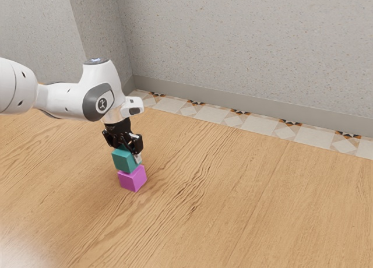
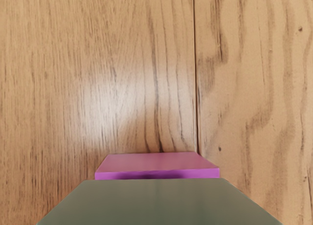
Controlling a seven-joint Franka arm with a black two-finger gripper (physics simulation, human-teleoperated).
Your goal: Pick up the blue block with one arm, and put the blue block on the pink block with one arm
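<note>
The blue block (image 1: 123,161), teal in shade, sits directly over the pink block (image 1: 132,178) on the wooden floor-like table, and the two appear to touch. My gripper (image 1: 126,154) comes down from above, shut on the blue block's upper part with a finger on each side. In the wrist view the blue block (image 2: 156,203) is the wide grey-green face just under the hand. Beyond its edge shows a strip of the pink block (image 2: 157,166), with a thin dark shadow where the two meet.
Bare wood planks (image 1: 245,198) spread all around the stack. A patterned tile strip (image 1: 262,125) and a grey wall (image 1: 245,41) lie at the back. The white arm (image 1: 64,99) enters from the exterior view's left.
</note>
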